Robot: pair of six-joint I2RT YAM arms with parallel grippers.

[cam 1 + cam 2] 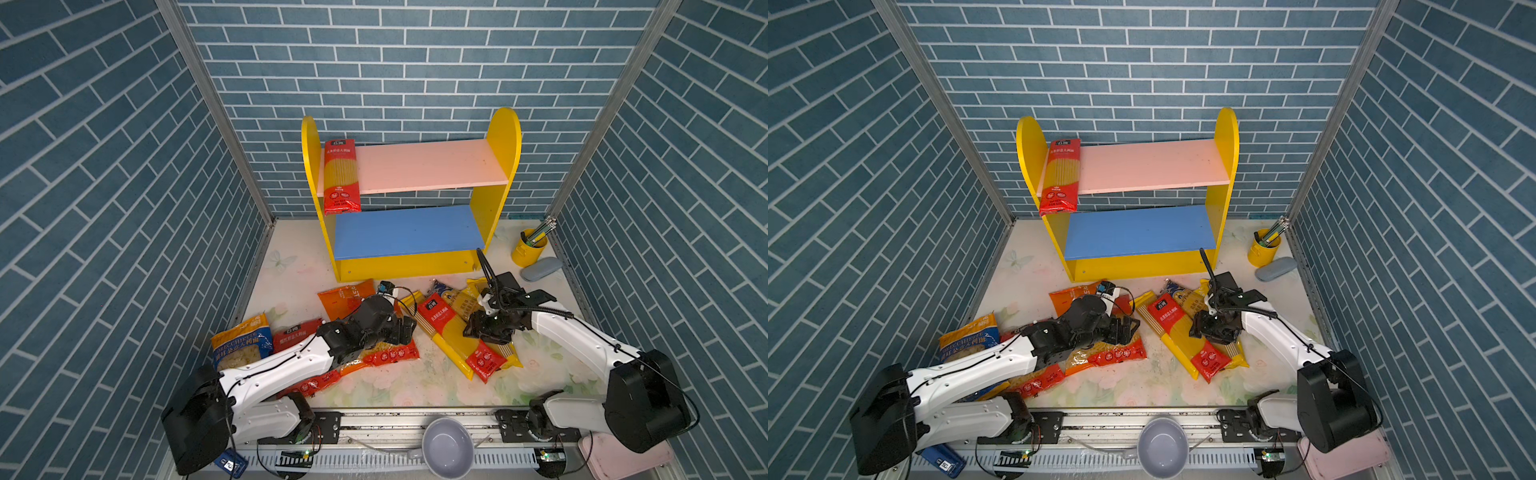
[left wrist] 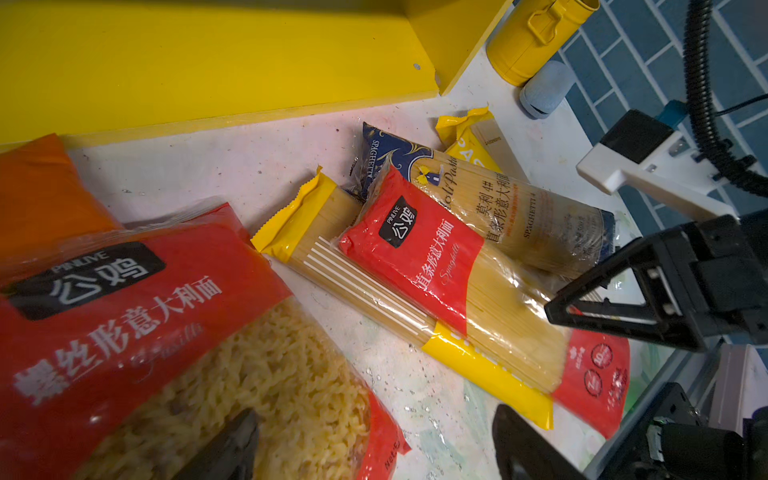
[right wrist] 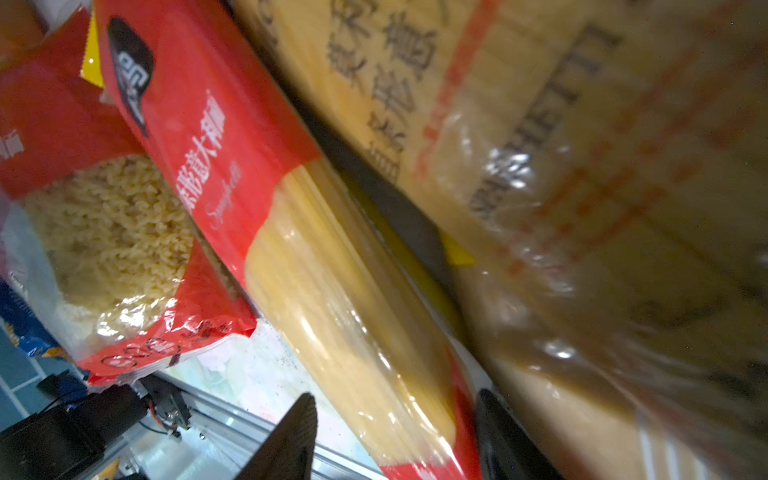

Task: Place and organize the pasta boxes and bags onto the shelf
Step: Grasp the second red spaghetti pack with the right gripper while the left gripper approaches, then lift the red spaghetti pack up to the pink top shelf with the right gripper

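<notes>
Table (image 1: pixel 415 386): pale floral sheet, scuffed and speckled. Blue brick-pattern walls (image 1: pixel 104 187) close three sides; a metal rail runs along the near edge.

Shelf (image 1: pixel 505 137) stands at the back: yellow round-topped sides, matte pink upper board, blue lower board, yellow base strip. One red spaghetti pack (image 1: pixel 341 176) lies on the pink board by the left panel, its lower end hanging past the front edge. Blue board bare.

Yellow cup (image 1: pixel 524 251) right of the shelf holds pens; a grey oval case (image 1: pixel 540 269) lies just beside it. A grey bowl (image 1: pixel 446 449) sits on the near rail.

Remaining packs lie loose on the table, glossy crinkled plastic. Right cluster: a second red spaghetti pack (image 2: pixel 415 253) on a yellow pack (image 2: pixel 299 216), a dark-blue pack (image 2: pixel 386 149) beside them. Left: fusilli bag (image 2: pixel 166 332) with clear window, orange bag (image 1: pixel 343 297), blue-orange bag (image 1: pixel 241 340).

My left claw (image 1: pixel 405 328) hovers spread above the fusilli bag, holding nothing. My right claw (image 1: pixel 484 328) is down on the right cluster; in the wrist view its fingers (image 3: pixel 291 440) straddle the second red pack's clear end, jaws apart. Whether they pinch it, I cannot tell.
</notes>
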